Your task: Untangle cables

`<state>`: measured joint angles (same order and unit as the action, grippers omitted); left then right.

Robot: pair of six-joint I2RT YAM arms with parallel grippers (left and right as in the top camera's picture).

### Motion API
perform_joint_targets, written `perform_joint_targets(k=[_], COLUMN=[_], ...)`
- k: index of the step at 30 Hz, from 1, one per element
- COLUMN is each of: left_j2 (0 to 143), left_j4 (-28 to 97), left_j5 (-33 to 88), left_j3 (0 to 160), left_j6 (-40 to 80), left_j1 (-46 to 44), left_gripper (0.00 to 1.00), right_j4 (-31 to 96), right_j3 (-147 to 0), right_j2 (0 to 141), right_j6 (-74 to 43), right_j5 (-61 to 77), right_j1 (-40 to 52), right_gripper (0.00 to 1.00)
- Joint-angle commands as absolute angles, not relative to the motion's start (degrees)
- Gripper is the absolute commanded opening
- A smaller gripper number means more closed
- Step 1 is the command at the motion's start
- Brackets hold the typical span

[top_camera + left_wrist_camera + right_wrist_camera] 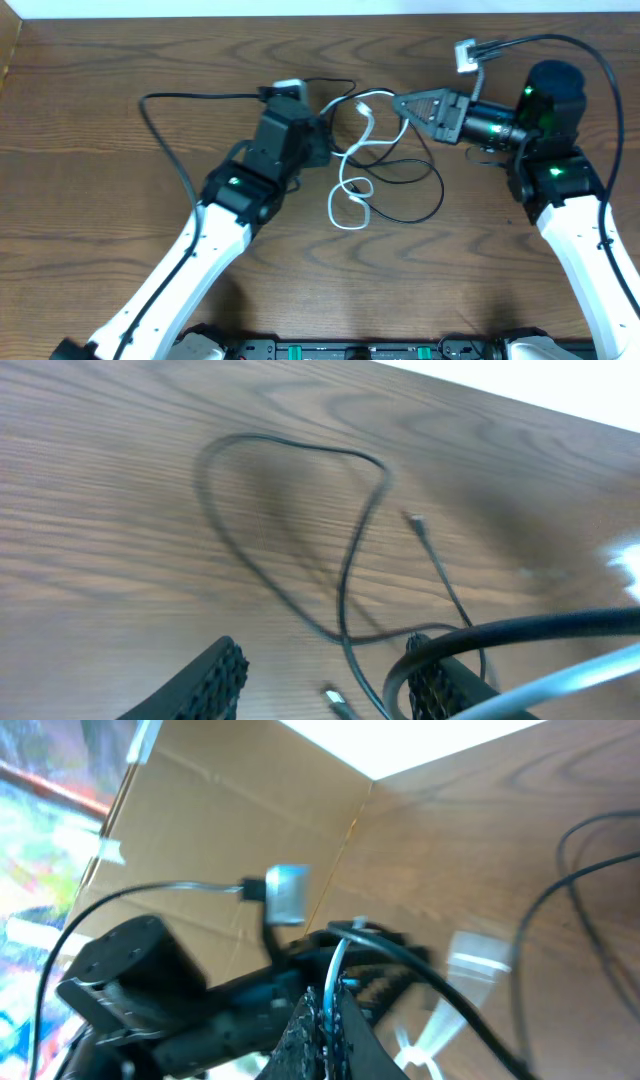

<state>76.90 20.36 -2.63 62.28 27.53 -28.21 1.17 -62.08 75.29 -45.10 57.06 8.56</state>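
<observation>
The white cable (pixel 335 205) runs from near my right gripper down the middle of the table and ends in a loop. The thin black cable (pixel 437 190) loops around and across it. My right gripper (pixel 398 102) is shut on the white cable partway along; the right wrist view shows the cable (pixel 336 960) pinched between the jaws (pixel 327 1010). My left gripper (pixel 322 140) hovers just left of the tangle. In the left wrist view its jaws (pixel 325 685) are open and empty over a loop of the black cable (pixel 345 580), with a small plug (pixel 340 705) between the fingers.
A thicker black arm cable (pixel 160 100) arcs across the table's left part. Another with a grey connector (pixel 467 52) runs above the right arm. A cardboard wall (pixel 250 810) stands at the table's left edge. The table's far edge (pixel 300 17) is close behind the tangle.
</observation>
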Motion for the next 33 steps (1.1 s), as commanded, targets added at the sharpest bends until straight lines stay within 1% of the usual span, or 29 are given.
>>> perform_joint_targets(k=[1,9,12,14,15,19,22,23,27,31,33], left_j2=[73.3,71.8,71.8,71.8,71.8,71.8,71.8,71.8,71.8,71.8,71.8], left_j4=[23.9,26.8,26.8,26.9,27.2,28.7,29.8,30.1,30.7,31.1,31.4], left_j5=[-8.7,-8.6,-8.6,-8.6,-8.6,-8.6,-8.7,-8.6,-8.6,-8.6,-8.4], left_j3=[62.7,62.7,62.7,62.7,62.7,62.7,62.7,62.7,62.7,62.7,62.7], left_j6=[25.2,25.1,25.1,25.1,25.1,25.2,25.8,25.8,28.9,31.7,32.2], left_j1=[-25.7,-22.7,-22.7,-22.7,-22.7,-22.7,-22.2,-21.8,-19.3,-16.2,-15.4], left_gripper=[0.52,0.52,0.52,0.52,0.52,0.52,0.52,0.52,0.52,0.52,0.52], right_j4=[1.0,2.2,5.1,9.6,13.7,22.6,25.2,26.3,30.0,32.6,33.2], right_j3=[-62.5,-62.5,-62.5,-62.5,-62.5,-62.5,-62.5,-62.5,-62.4,-62.4,-62.4], right_j2=[75.1,75.1,75.1,75.1,75.1,75.1,75.1,75.1,75.1,75.1,75.4], right_j6=[-41.2,-37.4,-37.3,-33.3,-28.2,-19.9,-18.1,-16.6,-9.9,-9.6,-11.2], right_j5=[57.3,53.5,53.5,53.5,53.4,52.0,52.0,52.0,50.3,37.0,25.2], right_j1=[5.1,-1.5,-1.3,0.2,2.0,7.8,11.1,13.0,20.1,28.7,33.9], right_gripper=[0.02,0.02,0.02,0.04,0.10,0.18,0.24,0.27,0.34,0.36,0.38])
